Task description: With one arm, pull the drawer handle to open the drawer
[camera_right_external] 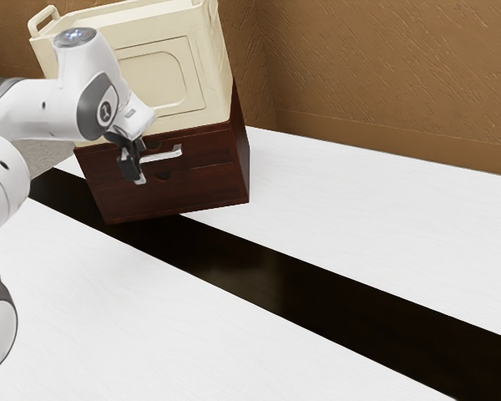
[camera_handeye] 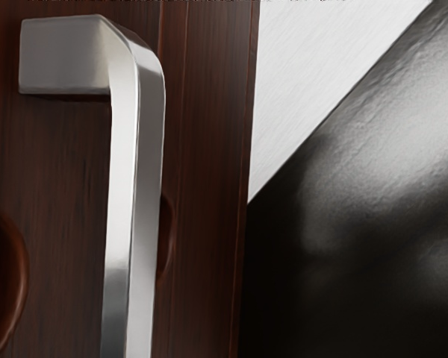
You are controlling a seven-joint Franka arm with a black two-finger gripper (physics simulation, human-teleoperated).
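One white jointed arm (camera_right_external: 42, 113) is being reached in from the exterior view's left, and right behind it a cream crate (camera_right_external: 154, 79) is being carried on top of a dark red-brown cabinet (camera_right_external: 200, 184). Down at the cabinet's front, the black hand (camera_right_external: 134, 171) is being held tilted downward, right by the near end of the silver drawer handle (camera_right_external: 169, 154). Whether that hand is being kept apart, together or clamped on the bar cannot be told here. The handle itself is being borne by the upper drawer front (camera_right_external: 207, 153), and that front is being shown about level with the lower one (camera_right_external: 204, 190).

In the wrist view, the handle's squared end is being seen fixed to the wood, its bar being held off the surface, with a rounded recess (camera_handeye: 6, 280) being shown beside it. Farther right in the exterior view, the white counter (camera_right_external: 359, 217) is being crossed slantwise by a glossy black band (camera_right_external: 317, 292), and the whole scene is being backed by a rough brown wall (camera_right_external: 384, 67).
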